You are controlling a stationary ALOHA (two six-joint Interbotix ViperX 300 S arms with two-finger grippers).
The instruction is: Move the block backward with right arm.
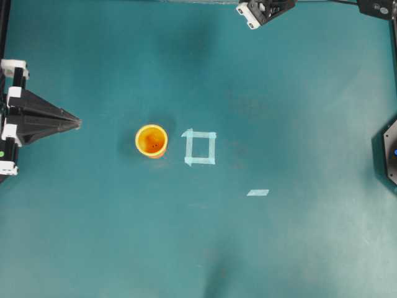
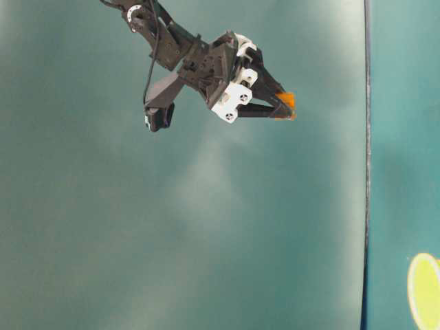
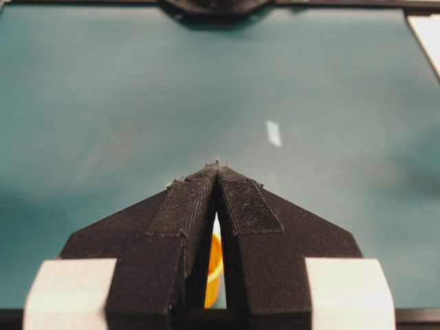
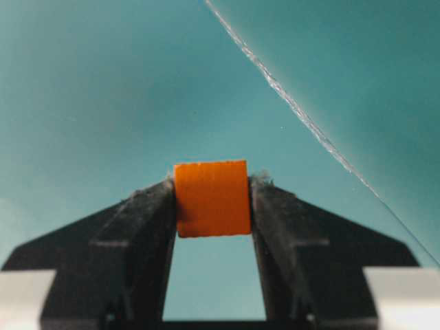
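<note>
The small orange block (image 4: 211,198) is clamped between the tips of my right gripper (image 4: 212,185) in the right wrist view. In the table-level view the right gripper (image 2: 283,106) holds the block (image 2: 287,102) up in the air. In the overhead view only part of the right gripper (image 1: 260,11) shows at the top edge, and the block is hidden there. My left gripper (image 1: 75,123) is shut and empty at the left, pointing toward the yellow-orange cup (image 1: 152,141). In the left wrist view the left gripper (image 3: 217,168) has its jaws pressed together.
A pale tape square (image 1: 200,148) lies just right of the cup on the teal table. A short tape strip (image 1: 257,192) lies further right and nearer. A black arm base (image 1: 389,152) sits at the right edge. The cup's rim shows in the table-level view (image 2: 423,292).
</note>
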